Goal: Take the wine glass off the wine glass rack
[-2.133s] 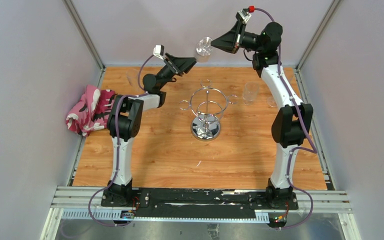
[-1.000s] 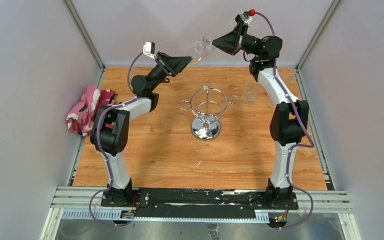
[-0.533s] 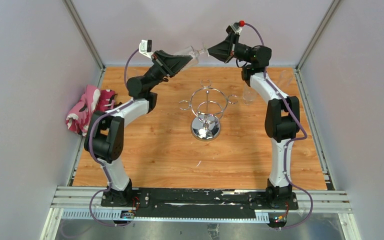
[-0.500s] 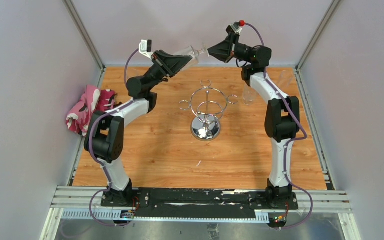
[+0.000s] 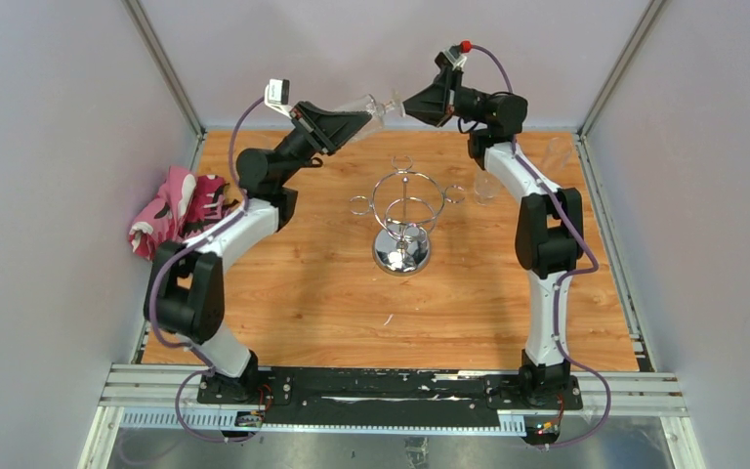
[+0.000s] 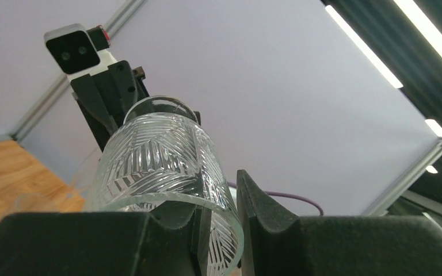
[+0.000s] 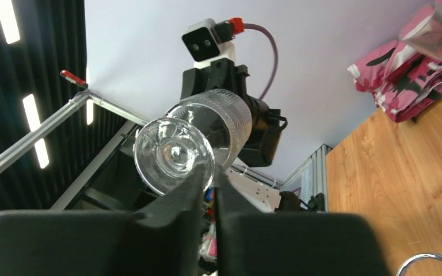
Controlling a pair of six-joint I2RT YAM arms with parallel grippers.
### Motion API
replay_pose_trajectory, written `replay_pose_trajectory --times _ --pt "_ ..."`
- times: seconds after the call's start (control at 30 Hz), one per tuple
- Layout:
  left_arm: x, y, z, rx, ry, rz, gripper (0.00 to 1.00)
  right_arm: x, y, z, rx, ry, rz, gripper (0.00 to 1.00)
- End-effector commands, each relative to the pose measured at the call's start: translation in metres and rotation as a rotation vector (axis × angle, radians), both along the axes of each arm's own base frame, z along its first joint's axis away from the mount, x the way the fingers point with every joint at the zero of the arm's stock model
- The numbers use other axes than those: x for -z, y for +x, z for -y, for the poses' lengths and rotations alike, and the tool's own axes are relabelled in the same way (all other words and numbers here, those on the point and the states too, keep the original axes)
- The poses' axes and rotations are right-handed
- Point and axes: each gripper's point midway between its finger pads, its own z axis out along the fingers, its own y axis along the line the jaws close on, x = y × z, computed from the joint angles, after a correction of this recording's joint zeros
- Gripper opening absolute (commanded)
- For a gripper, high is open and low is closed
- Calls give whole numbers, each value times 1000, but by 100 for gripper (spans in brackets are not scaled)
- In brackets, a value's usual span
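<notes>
Wine glass (image 5: pixel 379 102) is already clear of the wine glass rack (image 5: pixel 405 210). It's lying roughly sideways up in the air, slung between the two grippers, and the rack sits well below them, back toward the arm bases.

Right gripper (image 7: pixel 207 179) has its fingers pressed nearly together, pinching the edge of the glass's foot. The bowl points away from it, toward the other arm.

Left gripper (image 5: pixel 366 115) has the opposite end. On its wrist cam one finger looks to be inside the bowl and the other outside, narrowed onto the patterned wall right at the rim. Reads as a pinch to me, but tbh I can't see how firm it is.

My take is that this is a mid-air hand-off, and the tricky bit is who lets go first:

- Don't open the right side until the left grip is actually bearing weight. A rim pinch on a sideways glass will want to pivot.
- Go easy on the squeeze, since the bowl wall is thin.
- When the foot is released, back the right gripper straight away along the stem line so it doesn't clip the foot.
- Then tip the glass upright slowly and bring it down onto bare table (image 5: pixel 303 293), off to the side of the rack.
</notes>
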Motion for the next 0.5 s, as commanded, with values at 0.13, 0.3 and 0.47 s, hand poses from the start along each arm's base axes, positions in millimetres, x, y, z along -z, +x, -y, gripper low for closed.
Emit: replay_pose_trajectory --times 0.13,0.3,0.47 --pt "-24 -10 -14 -232 182 46 0 -17 -31 -11 -66 13 135 59" --pt "-13 -2 -20 -298 283 -14 0 -25 -27 0 -44 33 144 79" --pt "3 12 -56 -551 597 -178 0 -26 -14 30 46 3 151 65"
